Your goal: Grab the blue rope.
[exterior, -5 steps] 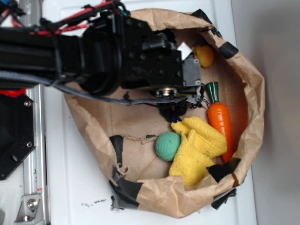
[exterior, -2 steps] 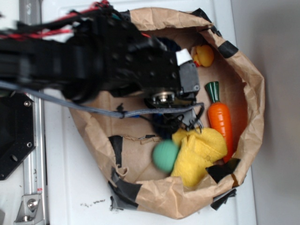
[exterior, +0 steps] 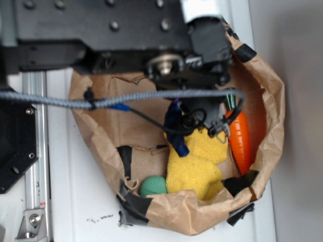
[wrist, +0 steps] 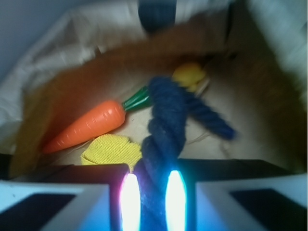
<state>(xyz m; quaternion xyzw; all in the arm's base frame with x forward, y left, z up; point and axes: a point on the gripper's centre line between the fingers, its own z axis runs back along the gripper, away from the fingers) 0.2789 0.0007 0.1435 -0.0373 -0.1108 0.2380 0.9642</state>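
Between the two glowing fingertips (wrist: 130, 199) of the pincer (wrist: 153, 202), in the wrist view, sits the blue rope (wrist: 166, 139). Looks pinched there, with the fingers narrow and pressed on both sides of the thick twisted part. Must keep that squeeze tight and steady now, no letting go, no jerks. Best to lift slow and straight up, so the rope does not slip out or swing. Should watch the loose end too, since it could catch on the paper bag (exterior: 272, 101) wall on the way up.

Runs up and away from the fingers, then bends, with one end (wrist: 221, 126) poking off to the right. Hangs clear above the bag floor, as far as the blurry picture shows. Seen from the outside view, dangles as a dark blue strip (exterior: 174, 126) just under the black pincer, over the yellow cloth (exterior: 194, 169). Cannot tell if the low end touches the cloth.

Close by on the right lies the toy carrot (exterior: 239, 138), just beside the pincer. Down near the bag's taped edge rests the green ball (exterior: 153, 186), next to the cloth. Across the top of the bag stretches the grey cable (exterior: 60, 101), not the thing to grab.
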